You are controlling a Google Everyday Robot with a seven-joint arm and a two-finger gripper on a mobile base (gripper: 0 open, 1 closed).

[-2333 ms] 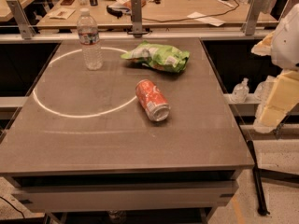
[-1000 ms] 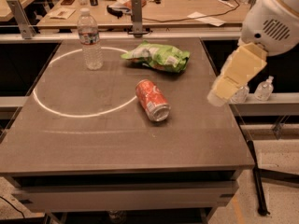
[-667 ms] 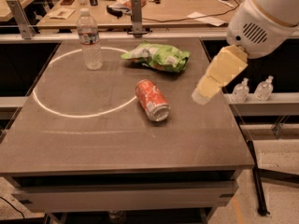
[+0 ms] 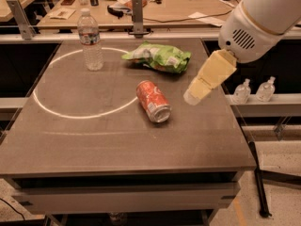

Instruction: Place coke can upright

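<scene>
Orange-red coke can [image 4: 153,101] is flat on its side on the grey table [image 4: 108,145], silver end toward the camera, just left of the gripper [image 4: 192,96] in this view and a touch nearer us. The gripper hangs over the tabletop, close beside the can but not touching it, carrying nothing; clenched or released, I cannot tell. Beyond the gripper and to its left sits the green snack bag [image 4: 160,56]; farther left again, the water bottle [image 4: 90,40], upright. So nothing is done yet by my reading: the grasp, the lift, the turn and the setting down on its base all remain.
</scene>
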